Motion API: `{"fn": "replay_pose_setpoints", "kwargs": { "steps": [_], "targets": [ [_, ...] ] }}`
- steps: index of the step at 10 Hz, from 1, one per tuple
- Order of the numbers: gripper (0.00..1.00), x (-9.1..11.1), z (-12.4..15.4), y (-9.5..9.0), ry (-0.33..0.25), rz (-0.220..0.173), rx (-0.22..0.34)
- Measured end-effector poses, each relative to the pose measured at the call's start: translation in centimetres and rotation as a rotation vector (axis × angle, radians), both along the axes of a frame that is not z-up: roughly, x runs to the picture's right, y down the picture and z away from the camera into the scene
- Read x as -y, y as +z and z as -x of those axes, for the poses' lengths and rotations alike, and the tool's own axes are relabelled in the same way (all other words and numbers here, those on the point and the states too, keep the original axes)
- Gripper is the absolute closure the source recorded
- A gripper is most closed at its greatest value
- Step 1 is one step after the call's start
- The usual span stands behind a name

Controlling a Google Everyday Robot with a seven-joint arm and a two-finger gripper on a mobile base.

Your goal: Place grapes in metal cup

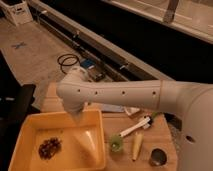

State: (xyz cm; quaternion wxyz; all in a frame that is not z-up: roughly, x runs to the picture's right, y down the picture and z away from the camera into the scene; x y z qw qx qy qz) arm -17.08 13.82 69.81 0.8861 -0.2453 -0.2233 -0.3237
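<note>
Gripper: spread, empty, above tray middle. Grapes: inside tray, left. Metal cup: well right of tray. Risk: closing short of grapes; bumpy bunch slipping.

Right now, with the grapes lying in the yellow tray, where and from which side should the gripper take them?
Probably from straight above, closing across the middle of the grapes: the bunch lies low on the floor of the yellow tray, whose walls block a sideways approach. The gripper, open, hangs above the tray, apart from them.
</note>
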Motion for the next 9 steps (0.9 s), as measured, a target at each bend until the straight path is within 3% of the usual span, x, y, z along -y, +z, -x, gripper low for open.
{"fn": "replay_pose_setpoints", "kwargs": {
  "steps": [4,6,9],
  "targets": [
    [0.35,-5.1,6.2,1.5,-0.035,0.134,0.154],
    [0.35,-7.8,7.7,1.0,-0.051,0.191,0.19],
    [0.35,-7.6,7.5,1.0,-0.048,0.191,0.188]
  ]
}}
